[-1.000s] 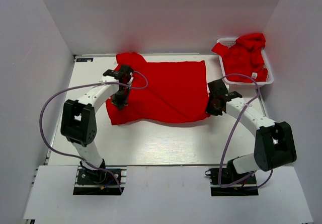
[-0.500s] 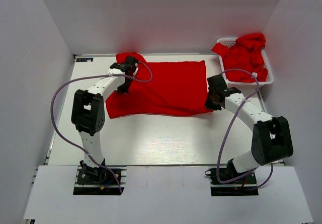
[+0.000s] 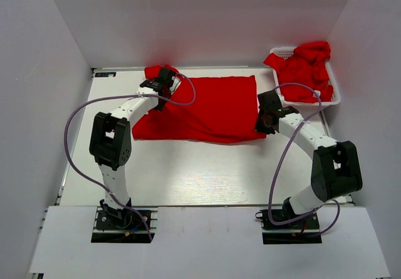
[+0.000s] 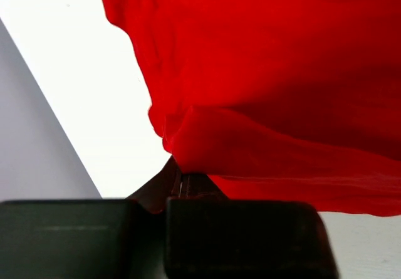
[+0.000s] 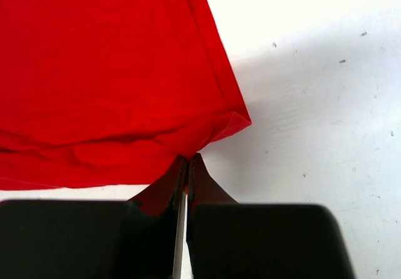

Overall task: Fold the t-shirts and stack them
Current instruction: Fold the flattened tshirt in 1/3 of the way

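Fingers of your left gripper [image 4: 178, 177] are pressed together, pinching the left side of a red t-shirt [image 3: 207, 106]; your right gripper [image 5: 187, 163] pinches a corner on its right side the same way. Beyond the fingers, the t-shirt lies spread across the white table [image 3: 188, 172] between both grippers. Farthest right, more red t-shirts [image 3: 304, 69] fill a white basket [image 3: 283, 52].

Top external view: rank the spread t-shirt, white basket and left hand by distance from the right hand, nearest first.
1. spread t-shirt: its near right corner is pinched in the right hand.
2. white basket: far right corner, beyond the hand.
3. left hand: across the shirt, at its far left end.
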`<state>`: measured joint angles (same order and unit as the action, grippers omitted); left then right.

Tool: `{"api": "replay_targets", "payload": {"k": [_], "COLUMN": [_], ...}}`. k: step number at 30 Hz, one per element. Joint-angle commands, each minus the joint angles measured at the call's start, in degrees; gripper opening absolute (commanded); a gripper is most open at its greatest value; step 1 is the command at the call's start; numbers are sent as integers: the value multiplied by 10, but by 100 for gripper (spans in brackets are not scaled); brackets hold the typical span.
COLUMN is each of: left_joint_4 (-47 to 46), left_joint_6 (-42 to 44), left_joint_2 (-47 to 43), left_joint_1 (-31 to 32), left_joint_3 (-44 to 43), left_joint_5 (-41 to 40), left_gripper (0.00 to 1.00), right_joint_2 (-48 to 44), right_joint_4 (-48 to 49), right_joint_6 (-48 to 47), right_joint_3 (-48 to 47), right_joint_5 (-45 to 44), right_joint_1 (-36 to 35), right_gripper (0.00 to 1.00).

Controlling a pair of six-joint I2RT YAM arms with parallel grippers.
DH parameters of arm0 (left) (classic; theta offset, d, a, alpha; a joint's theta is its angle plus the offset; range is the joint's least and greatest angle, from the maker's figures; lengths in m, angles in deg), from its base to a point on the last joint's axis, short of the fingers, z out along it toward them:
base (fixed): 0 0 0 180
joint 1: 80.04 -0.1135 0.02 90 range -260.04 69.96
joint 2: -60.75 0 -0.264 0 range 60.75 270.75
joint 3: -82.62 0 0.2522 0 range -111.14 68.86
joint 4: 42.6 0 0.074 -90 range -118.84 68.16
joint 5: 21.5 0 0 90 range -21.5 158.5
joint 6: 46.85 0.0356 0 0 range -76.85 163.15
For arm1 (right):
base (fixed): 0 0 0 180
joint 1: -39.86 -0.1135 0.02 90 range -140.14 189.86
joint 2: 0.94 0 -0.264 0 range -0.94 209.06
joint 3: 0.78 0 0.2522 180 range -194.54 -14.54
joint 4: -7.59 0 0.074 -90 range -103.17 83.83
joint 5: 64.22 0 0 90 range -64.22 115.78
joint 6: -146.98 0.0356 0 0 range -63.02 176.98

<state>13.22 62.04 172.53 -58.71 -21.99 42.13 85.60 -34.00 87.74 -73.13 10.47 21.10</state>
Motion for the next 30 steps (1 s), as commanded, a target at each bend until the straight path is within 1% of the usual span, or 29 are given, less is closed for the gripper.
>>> {"api": "replay_targets", "payload": {"k": [1,7,10,16,25,30], "left_joint_4": [-34,-45,-51,-56,-68,-89], "left_joint_6": [32,38,32,32,26,20], "left_joint_2": [-16,-4,1,19,47,65], "left_joint_1": [6,11,11,11,11,11], "left_joint_3": [-10,-21,-26,-43,-64,-75], "left_joint_5": [-29,-47,-75,-82,-112,-126], "left_gripper": [0,0,0,0,0,0], "right_joint_2": [18,46,57,91,136,159], "right_joint_4": [21,10,7,-16,-42,-35], "right_joint_6": [-11,-9,-10,-10,-11,-15], "right_joint_3": [-38,-73,-90,-137,-181,-201], "right_joint_5": [-17,-11,-11,-8,7,14], "right_joint_1": [7,14,18,30,42,46], "right_gripper": [0,0,0,0,0,0]}}
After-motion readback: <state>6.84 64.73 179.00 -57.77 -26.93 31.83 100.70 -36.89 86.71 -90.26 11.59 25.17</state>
